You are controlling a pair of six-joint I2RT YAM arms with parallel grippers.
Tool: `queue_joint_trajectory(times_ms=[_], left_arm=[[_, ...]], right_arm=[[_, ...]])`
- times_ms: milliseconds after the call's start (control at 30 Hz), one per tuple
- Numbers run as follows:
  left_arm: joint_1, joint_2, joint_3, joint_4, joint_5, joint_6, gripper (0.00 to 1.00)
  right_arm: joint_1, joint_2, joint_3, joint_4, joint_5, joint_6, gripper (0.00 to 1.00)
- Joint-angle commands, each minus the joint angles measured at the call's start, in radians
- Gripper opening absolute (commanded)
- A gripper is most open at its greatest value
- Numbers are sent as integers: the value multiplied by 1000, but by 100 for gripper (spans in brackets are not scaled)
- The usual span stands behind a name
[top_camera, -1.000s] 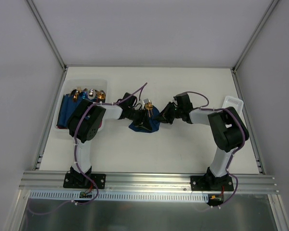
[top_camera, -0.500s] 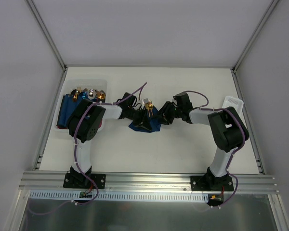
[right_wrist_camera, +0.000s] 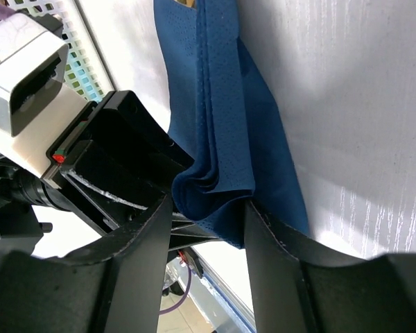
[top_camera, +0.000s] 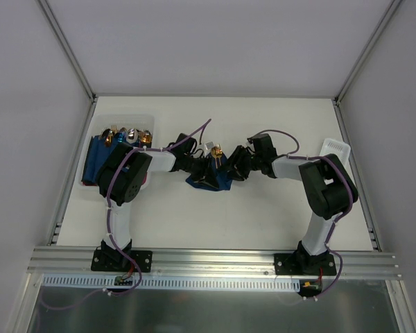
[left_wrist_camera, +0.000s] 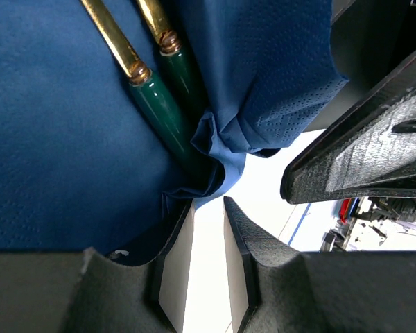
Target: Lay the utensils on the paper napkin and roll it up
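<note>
The dark blue paper napkin [top_camera: 219,182] lies crumpled on the table between my two grippers. In the left wrist view, two utensils [left_wrist_camera: 154,109] with gold shafts and dark green handles lie on the napkin [left_wrist_camera: 55,139], whose edge folds over their handle ends. A gold utensil head [top_camera: 217,148] pokes out at the napkin's far side. My left gripper [left_wrist_camera: 208,202] is slightly open at the napkin's bunched corner, nothing between its jaws. My right gripper [right_wrist_camera: 208,201] is open, with a folded edge of the napkin [right_wrist_camera: 222,125] between its fingers, touching one.
A clear bin [top_camera: 90,189] at the left holds several dark blue rolls [top_camera: 96,158] with shiny cutlery heads. A white perforated tray [top_camera: 335,147] sits at the right edge. The two grippers [top_camera: 218,170] are very close together.
My right gripper has moved a little left against the napkin, bunching it up. The gold utensil head has shifted slightly right at the napkin's far side. The left arm has hardly moved.
</note>
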Motion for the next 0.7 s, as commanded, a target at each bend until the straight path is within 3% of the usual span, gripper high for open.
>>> queue_joint_trajectory(times_ms=[0, 333, 667], left_arm=[[16, 4, 16, -17, -36, 35, 25], [14, 8, 14, -22, -38, 38, 25], [14, 10, 16, -22, -36, 39, 25]], right_arm=[[12, -49, 29, 2, -16, -31, 47], [9, -120, 63, -136, 78, -148, 63], [-1, -77, 101, -226, 136, -232, 66]])
